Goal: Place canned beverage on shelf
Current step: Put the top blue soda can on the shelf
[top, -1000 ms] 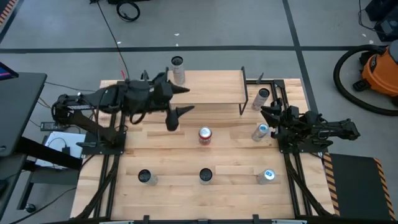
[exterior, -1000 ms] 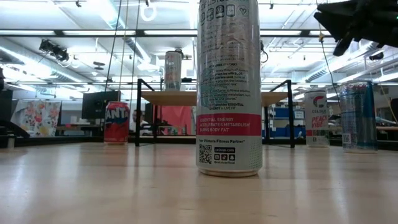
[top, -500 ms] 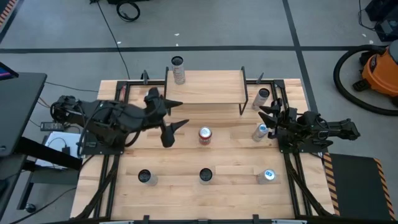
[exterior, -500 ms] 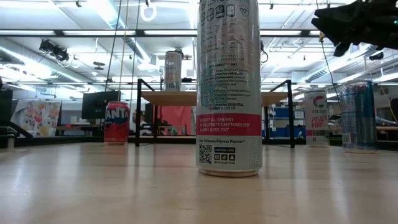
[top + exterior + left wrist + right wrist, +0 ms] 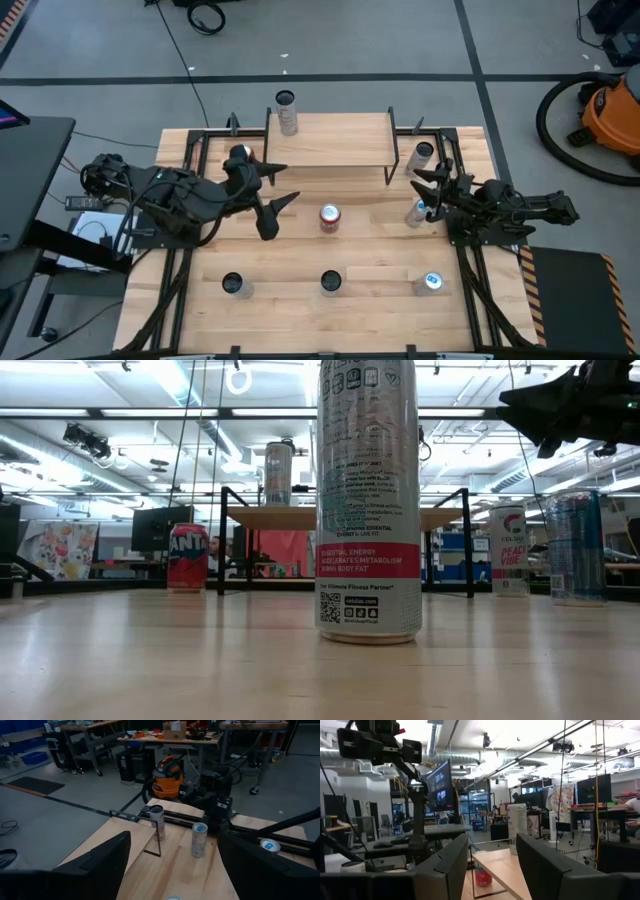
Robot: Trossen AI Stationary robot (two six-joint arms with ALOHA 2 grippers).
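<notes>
Your left gripper point(image 5: 281, 189) hangs over the table left of centre in the overhead frame, its two dark fingers spread wide with nothing between them; its own wrist camera shows the same broad, empty gap, looking across at two cans near the far arm. Your right gripper point(image 5: 425, 183) sits right of centre in the overhead frame, fingers parted and empty, just above the blue-topped can point(image 5: 419, 211) and close to the silver can point(image 5: 422, 155) beside the shelf's right leg; whether it touches either one, you cannot tell from overhead. From table height it shows as a dark shape in the upper right corner, above the cans there. You'll find the shelf point(image 5: 335, 139) at the top centre of the overhead frame, a pale board on thin black legs, with one tall silver can point(image 5: 287, 110) standing upright at its left end. In the middle of the table, just below the shelf, stands the red can point(image 5: 329, 217), well apart from both grippers. Along the lower part of the overhead frame three more cans stand in a row: one at lower left point(image 5: 232, 285), one at centre point(image 5: 330, 283), and a blue-topped one at lower right point(image 5: 432, 282). In the table-height picture the centre can point(image 5: 368, 500) fills the middle of the frame.
</notes>
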